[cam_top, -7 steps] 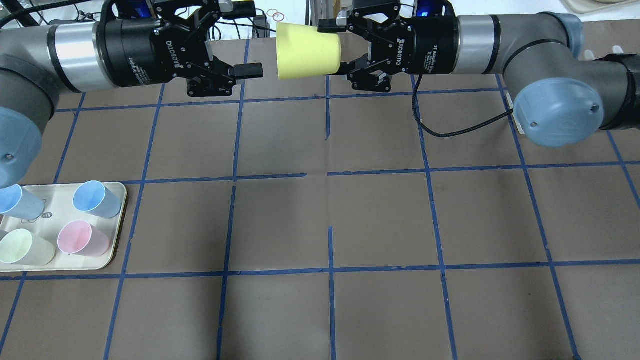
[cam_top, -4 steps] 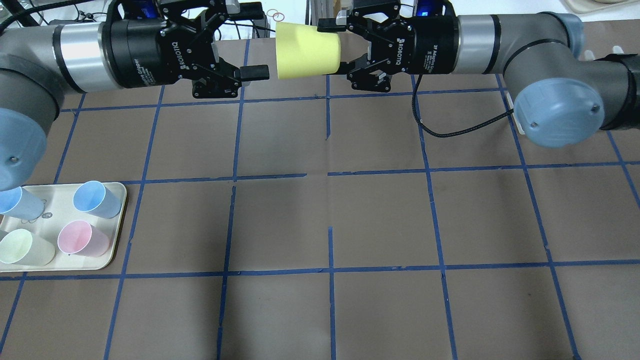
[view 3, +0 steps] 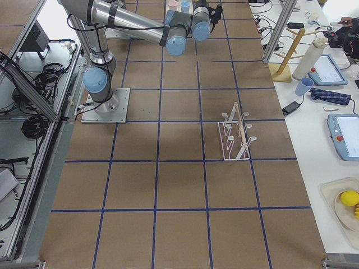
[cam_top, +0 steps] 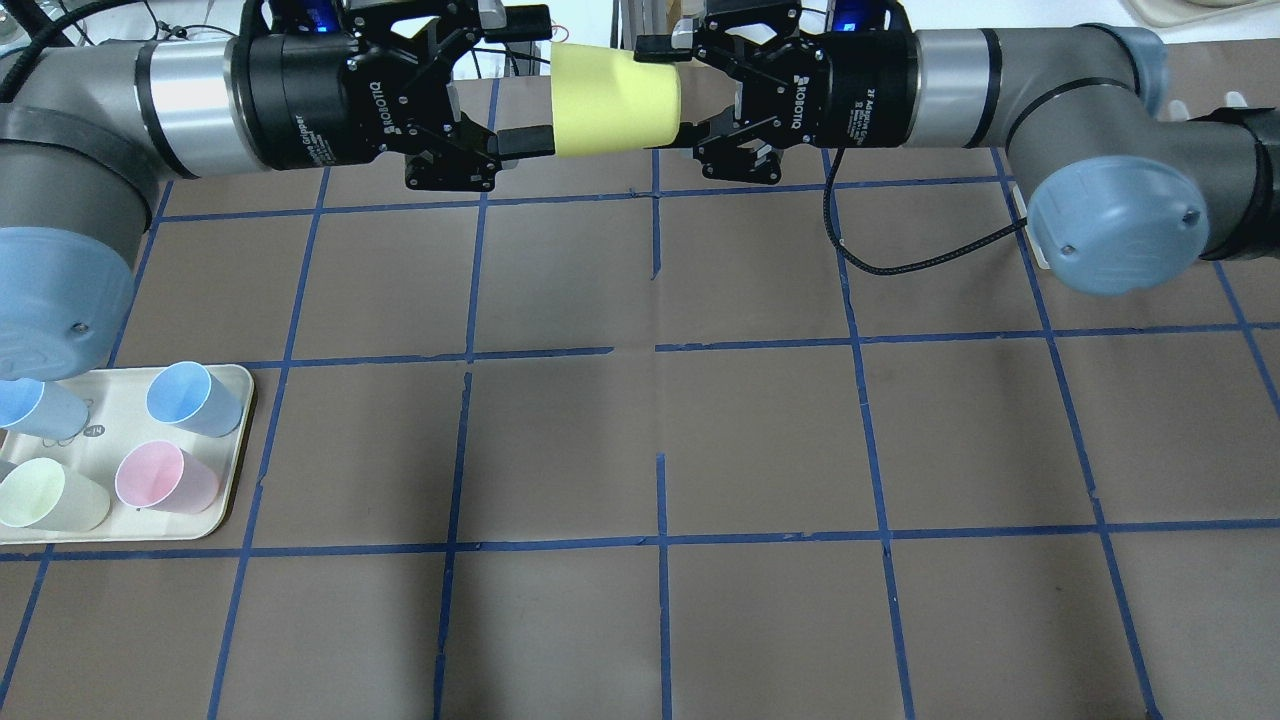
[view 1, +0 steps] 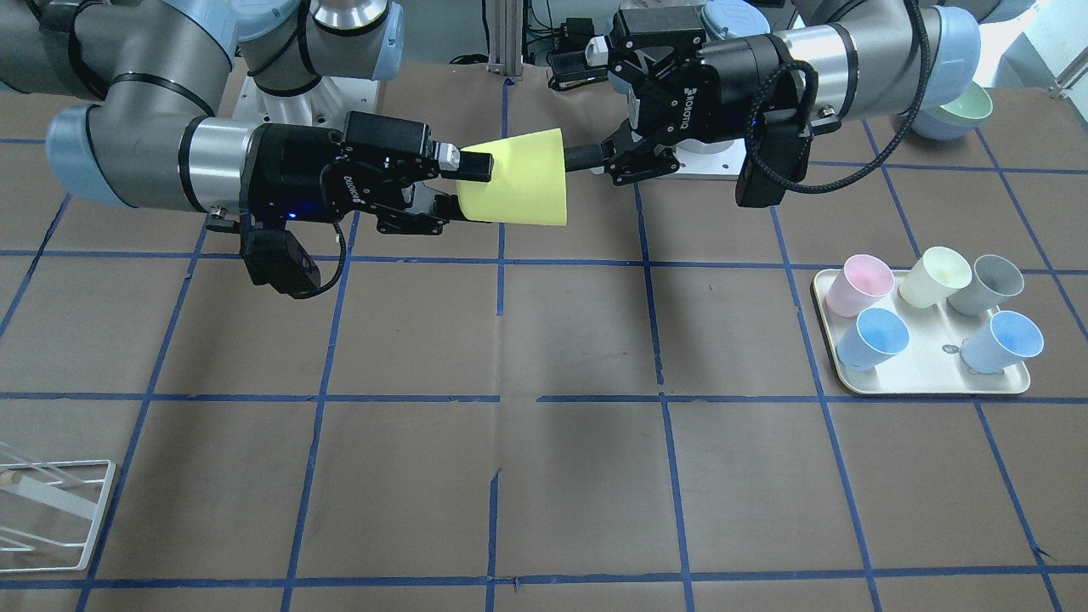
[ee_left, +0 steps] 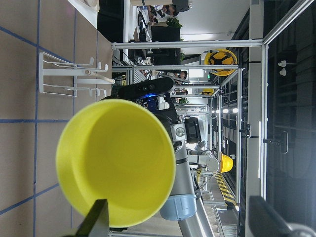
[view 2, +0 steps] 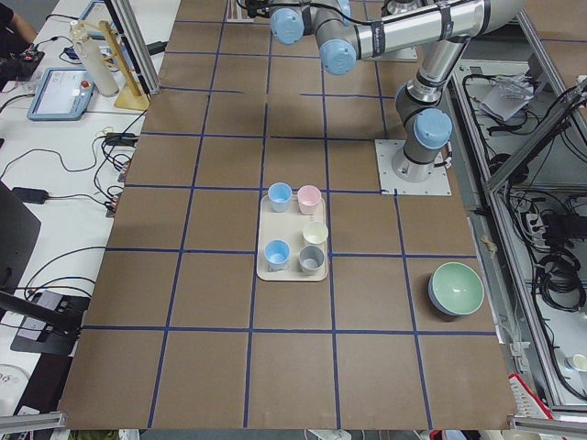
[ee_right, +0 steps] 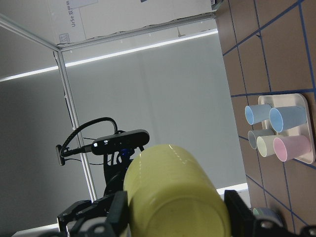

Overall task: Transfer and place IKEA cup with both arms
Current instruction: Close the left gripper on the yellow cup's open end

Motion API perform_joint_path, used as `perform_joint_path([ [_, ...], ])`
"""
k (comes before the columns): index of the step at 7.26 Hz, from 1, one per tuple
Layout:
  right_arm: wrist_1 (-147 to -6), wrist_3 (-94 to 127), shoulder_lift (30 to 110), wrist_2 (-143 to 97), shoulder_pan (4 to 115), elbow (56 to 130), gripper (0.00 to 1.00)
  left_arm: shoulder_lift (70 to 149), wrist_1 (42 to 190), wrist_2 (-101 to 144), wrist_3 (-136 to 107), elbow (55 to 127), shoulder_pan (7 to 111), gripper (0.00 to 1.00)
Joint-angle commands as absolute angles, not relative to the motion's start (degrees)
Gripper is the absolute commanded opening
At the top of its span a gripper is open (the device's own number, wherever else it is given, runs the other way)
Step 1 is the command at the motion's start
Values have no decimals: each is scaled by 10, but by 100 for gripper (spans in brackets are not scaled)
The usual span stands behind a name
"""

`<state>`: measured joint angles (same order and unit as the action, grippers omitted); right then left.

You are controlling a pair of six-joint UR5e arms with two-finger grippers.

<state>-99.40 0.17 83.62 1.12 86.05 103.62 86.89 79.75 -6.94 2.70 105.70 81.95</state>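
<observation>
The bright yellow IKEA cup point(cam_top: 615, 100) lies on its side in the air over the far middle of the table, also in the front view point(view 1: 518, 178). My right gripper point(cam_top: 665, 92) is shut on its narrow base end point(ee_right: 173, 192). My left gripper point(cam_top: 545, 80) is open, its fingertips level with the cup's wide rim, one at its open mouth, the other well clear of the cup. In the left wrist view the cup's open mouth point(ee_left: 116, 168) faces the camera, nearer one finger point(ee_left: 94, 222) than the other.
A cream tray point(cam_top: 235, 470) at the near left holds blue, pink, cream and grey cups point(view 1: 875, 336). A green bowl point(view 2: 456, 289) sits near the left arm's base. A white wire rack point(view 3: 235, 140) stands on the right side.
My left gripper has moved right toward the cup, still open; one fingertip now reaches the rim. The right gripper and the cup have stayed still.
</observation>
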Motion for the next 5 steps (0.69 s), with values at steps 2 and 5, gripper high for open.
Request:
perform_joint_path([
  [2, -993, 2, 837, 11, 862, 1036, 3, 882, 747, -69, -6, 1056, 824, 100],
  [5, -993, 2, 834, 11, 867, 1035, 4, 882, 744, -72, -10, 1056, 839, 75],
])
